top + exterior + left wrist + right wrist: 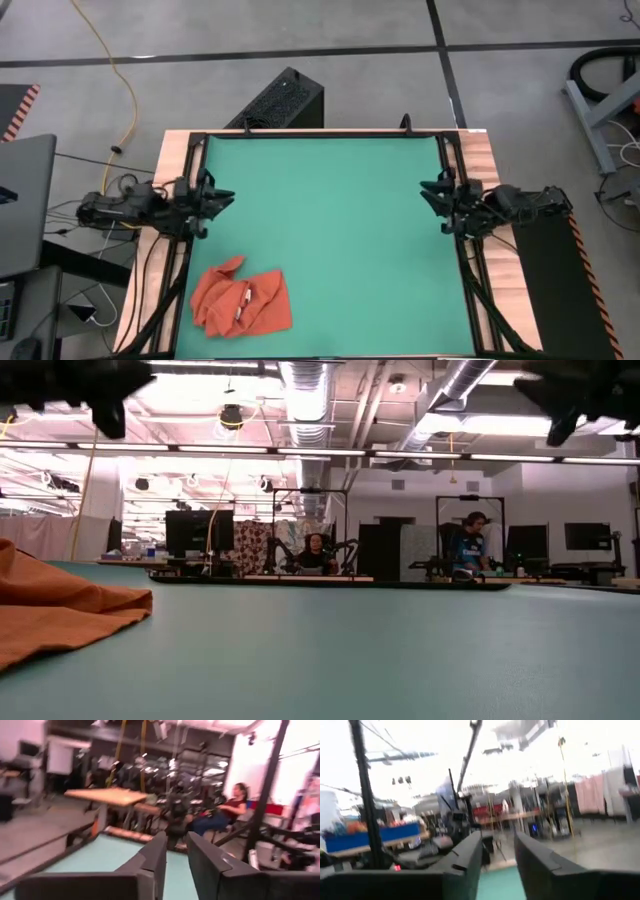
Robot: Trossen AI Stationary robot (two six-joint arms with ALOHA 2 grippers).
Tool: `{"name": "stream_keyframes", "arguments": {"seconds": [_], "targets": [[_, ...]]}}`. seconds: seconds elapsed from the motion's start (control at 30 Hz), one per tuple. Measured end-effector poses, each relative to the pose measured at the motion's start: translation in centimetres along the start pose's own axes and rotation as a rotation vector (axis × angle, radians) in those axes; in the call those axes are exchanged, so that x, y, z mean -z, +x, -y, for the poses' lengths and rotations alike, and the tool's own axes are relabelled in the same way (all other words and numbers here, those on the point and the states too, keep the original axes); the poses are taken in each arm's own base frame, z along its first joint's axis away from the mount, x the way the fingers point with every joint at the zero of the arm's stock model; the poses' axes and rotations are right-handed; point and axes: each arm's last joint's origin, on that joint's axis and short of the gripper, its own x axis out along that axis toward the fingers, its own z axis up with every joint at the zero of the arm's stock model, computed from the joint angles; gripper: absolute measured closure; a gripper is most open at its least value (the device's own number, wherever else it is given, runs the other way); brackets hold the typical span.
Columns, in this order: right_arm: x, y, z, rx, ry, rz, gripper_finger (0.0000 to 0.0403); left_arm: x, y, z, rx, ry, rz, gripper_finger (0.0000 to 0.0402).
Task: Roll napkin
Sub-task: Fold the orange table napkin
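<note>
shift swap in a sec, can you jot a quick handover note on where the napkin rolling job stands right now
Left gripper: moving, raised above the left edge of the green mat, jaws slightly open, holding nothing.
Right gripper: moving, raised above the right edge of the mat, jaws slightly open, holding nothing.
Napkin: lies crumpled in a loose heap near the mat's front-left corner, closest to the left arm, white tag showing on top. Neither gripper touches it.
Done: nothing visible; the cloth is neither flattened nor rolled.
Left: probably spread the napkin flat first, then roll it up from one edge.
</note>
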Motion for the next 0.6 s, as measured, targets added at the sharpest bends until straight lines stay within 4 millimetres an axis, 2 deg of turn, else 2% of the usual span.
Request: {"name": "stream_keyframes", "arguments": {"seconds": [0.17, 0.3, 0.47, 0.6], "targets": [[-2.1, 0.7, -0.4, -0.019, 0.004, 0.054, 0.0182, -2.3, -0.2, 0.5, 0.095, -0.018, 0.016, 0.0303], [-4.7, 2.5, -1.2, -0.025, -0.026, 0.042, 0.0163, -3.8, 0.0, 0.7, 0.085, -0.074, -0.076, 0.0297], [-8.5, 7.0, -3.4, -0.068, -0.115, -0.103, 0.017, -5.3, 0.7, 1.1, 0.081, -0.053, -0.242, 0.0296], [-9.3, 11.9, -5.6, -0.08, -0.19, -0.29, 0.0178, -6.2, 1.8, 1.7, 0.113, -0.044, -0.367, 0.0296]]}}
